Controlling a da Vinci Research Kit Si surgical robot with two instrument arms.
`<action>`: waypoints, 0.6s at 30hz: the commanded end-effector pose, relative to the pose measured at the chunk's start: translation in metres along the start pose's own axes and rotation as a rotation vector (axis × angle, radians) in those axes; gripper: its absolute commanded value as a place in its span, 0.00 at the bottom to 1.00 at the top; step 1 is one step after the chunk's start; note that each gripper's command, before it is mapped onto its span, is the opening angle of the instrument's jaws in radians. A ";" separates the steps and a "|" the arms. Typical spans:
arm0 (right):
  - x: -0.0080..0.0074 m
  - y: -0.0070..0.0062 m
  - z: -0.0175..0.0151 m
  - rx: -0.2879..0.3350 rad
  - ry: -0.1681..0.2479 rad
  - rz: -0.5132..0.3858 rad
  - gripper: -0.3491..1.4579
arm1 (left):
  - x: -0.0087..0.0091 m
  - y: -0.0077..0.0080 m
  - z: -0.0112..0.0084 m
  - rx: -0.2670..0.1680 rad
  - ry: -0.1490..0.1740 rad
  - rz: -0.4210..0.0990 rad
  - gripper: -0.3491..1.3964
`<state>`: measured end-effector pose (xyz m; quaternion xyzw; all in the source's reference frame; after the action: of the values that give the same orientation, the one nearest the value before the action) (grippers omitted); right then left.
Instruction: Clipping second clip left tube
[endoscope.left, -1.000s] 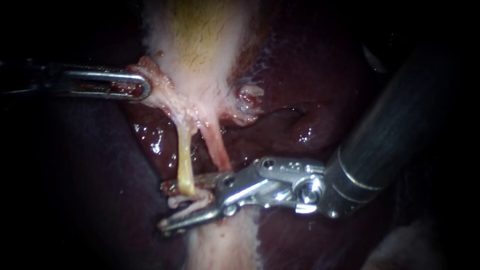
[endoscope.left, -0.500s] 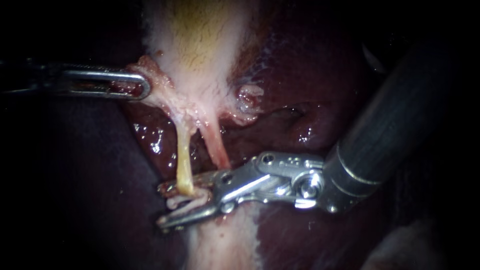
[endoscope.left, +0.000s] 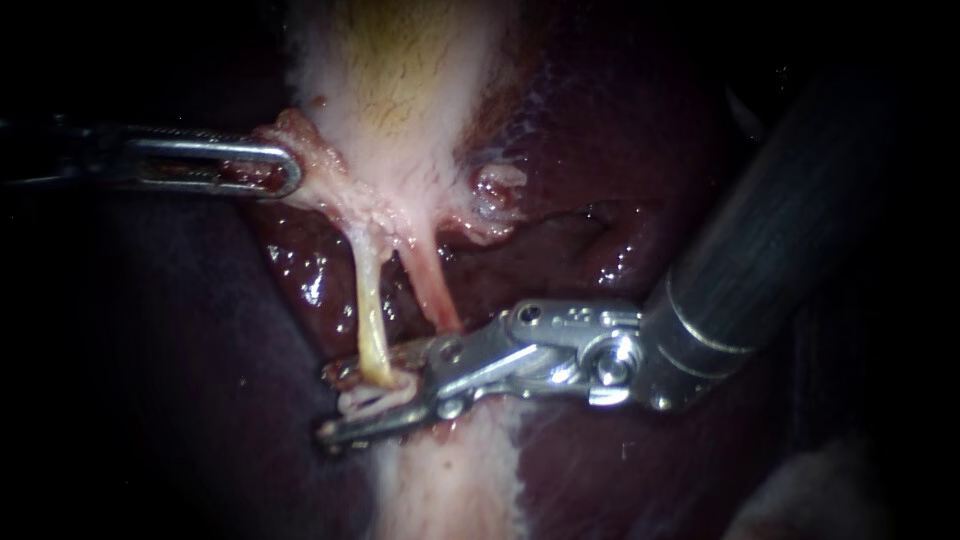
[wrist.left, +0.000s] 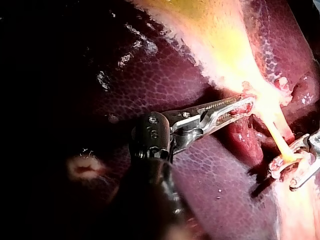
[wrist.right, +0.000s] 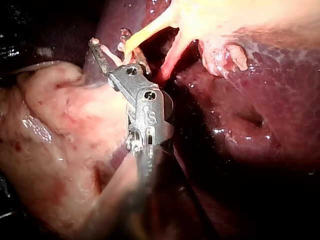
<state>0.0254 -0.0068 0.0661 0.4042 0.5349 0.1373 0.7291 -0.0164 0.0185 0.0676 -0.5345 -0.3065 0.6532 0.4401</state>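
Note:
The left tube (endoscope.left: 370, 310) is a thin yellow strand that runs down from the pale gallbladder (endoscope.left: 400, 90); the pink right tube (endoscope.left: 432, 290) lies beside it. My right instrument (endoscope.left: 328, 404) comes in from the right. Its jaws are open, one on each side of the left tube's lower end, with a whitish open clip between them. The right wrist view shows the same, with the tube (wrist.right: 142, 32) meeting the jaws of the right instrument (wrist.right: 120, 52). My left instrument (endoscope.left: 275, 170) is shut on the gallbladder tissue at the neck and holds it out to the left, as the left wrist view shows (wrist.left: 240, 106).
Dark red liver (endoscope.left: 620, 180) surrounds the tubes on both sides. A pale band of tissue (endoscope.left: 450, 480) runs down below the right instrument's jaws. A small whitish raw patch (endoscope.left: 495, 195) sits right of the gallbladder's neck. Lumpy pale fat (wrist.right: 50, 130) lies beside the right shaft.
The right instrument's jaws have narrowed a little around the left tube's lower end, and its shaft has risen slightly. The left instrument holds still.

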 end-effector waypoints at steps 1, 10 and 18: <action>0.0000 0.0000 0.0000 0.001 0.000 0.000 0.35 | 0.0000 0.0000 0.0000 0.000 0.000 0.000 0.00; 0.0001 0.0000 -0.0001 0.001 0.001 0.001 0.24 | 0.0000 0.0000 0.0000 0.000 0.000 0.000 0.00; 0.0000 -0.0002 -0.0004 0.002 0.001 0.007 0.00 | 0.0000 0.0000 0.0000 0.000 0.000 0.000 0.00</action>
<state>0.0250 -0.0067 0.0659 0.4069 0.5340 0.1391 0.7280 -0.0164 0.0185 0.0676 -0.5345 -0.3066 0.6532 0.4401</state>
